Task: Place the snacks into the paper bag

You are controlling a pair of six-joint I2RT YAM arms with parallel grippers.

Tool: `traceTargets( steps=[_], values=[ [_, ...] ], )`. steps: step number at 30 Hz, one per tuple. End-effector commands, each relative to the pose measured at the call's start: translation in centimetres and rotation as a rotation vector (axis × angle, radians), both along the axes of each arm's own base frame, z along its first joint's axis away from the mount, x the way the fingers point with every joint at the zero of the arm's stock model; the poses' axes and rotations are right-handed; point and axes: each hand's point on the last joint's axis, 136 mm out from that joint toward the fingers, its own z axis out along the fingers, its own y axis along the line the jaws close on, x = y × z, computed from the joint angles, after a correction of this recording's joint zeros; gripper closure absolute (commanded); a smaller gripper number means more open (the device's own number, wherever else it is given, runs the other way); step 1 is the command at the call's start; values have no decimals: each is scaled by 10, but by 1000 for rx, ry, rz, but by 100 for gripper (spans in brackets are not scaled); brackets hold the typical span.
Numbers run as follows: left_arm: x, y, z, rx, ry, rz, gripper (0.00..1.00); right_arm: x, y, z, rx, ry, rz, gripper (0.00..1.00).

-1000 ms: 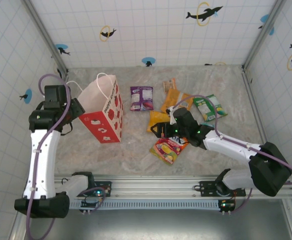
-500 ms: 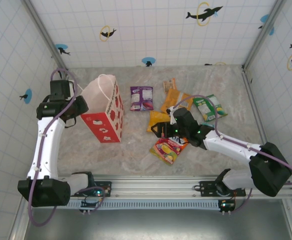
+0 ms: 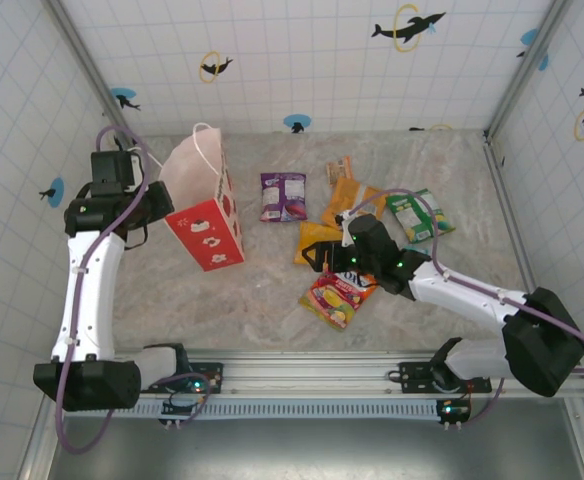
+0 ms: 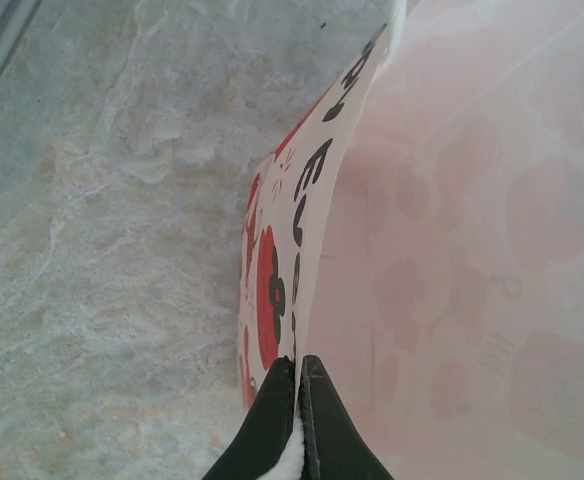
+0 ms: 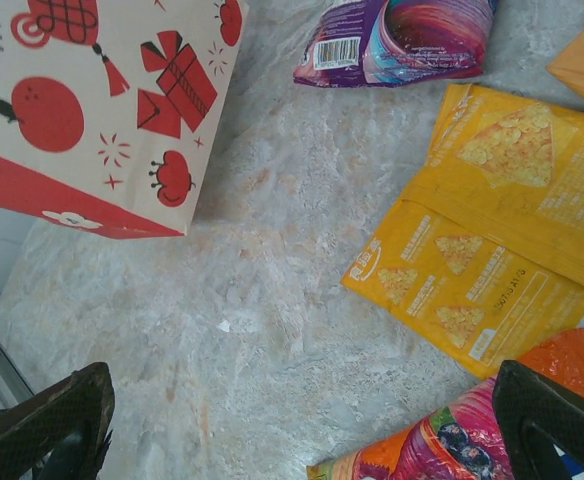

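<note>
While left gripper (image 4: 298, 378) is clenched on paper bag (image 4: 452, 250) rim, right gripper (image 5: 302, 425) hangs spread and empty, red-yellow packet (image 5: 442, 440) just beneath toward one finger, bag out beyond the other.

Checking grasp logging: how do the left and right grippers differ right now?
The left gripper is shut, pinching an edge of the paper bag; the right gripper is open and holds nothing. The left gripper is at the bag; the right gripper hangs over the table beside the orange packet. Shared: dark fingers on both.
</note>
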Motion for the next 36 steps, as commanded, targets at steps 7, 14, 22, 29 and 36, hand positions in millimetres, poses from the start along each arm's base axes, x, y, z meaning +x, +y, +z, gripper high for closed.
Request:
traceTargets(
  steps=[7,14,22,29,36],
  values=[
    [-10,-10,-38,-41,57,-3,100,-8,-7,-5,-4,1,-37,1],
    [-7,-27,-46,-8,78,-49,100,-8,-25,-21,-102,56,-110,0],
    [3,-33,-29,-29,39,-69,100,-18,-72,-45,-147,174,-209,0],
    [4,-36,-30,-45,37,-81,100,-37,-99,-60,-42,271,-261,21],
    [5,-39,-31,-57,38,-92,100,-67,-99,-86,94,345,-237,33]
  ],
)
